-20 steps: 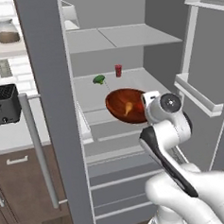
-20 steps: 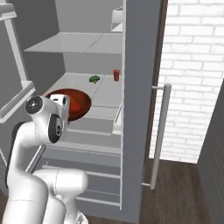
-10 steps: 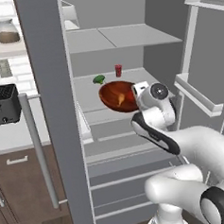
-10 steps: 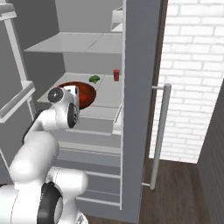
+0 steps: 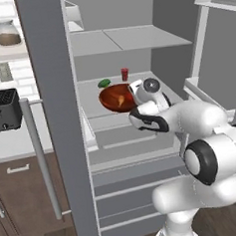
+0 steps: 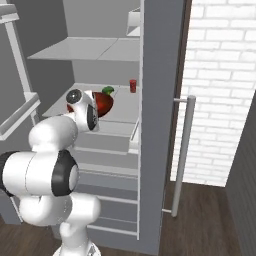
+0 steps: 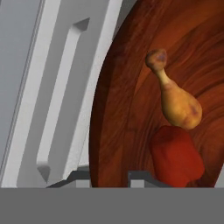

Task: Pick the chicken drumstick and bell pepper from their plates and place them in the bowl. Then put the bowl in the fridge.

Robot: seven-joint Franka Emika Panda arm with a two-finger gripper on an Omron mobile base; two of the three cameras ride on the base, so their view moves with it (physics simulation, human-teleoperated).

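Chicken drumstick (image 7: 178,101) in bowl (image 7: 127,109): bone end away from pincer (image 7: 109,178).

Bowl (image 7: 131,100) cropped at top and right, pepper (image 7: 177,159) partly cropped

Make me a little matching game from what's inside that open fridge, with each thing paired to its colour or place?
Things:
1. bowl
2. chicken drumstick
3. bell pepper
4. gripper

Descriptions:
A. glossy red, lying in the bowl
B. reddish-brown wood, over the fridge shelf
C. shut on the bowl's rim
D. orange-brown with a thin bone end

Pairs: 1-B, 2-D, 3-A, 4-C
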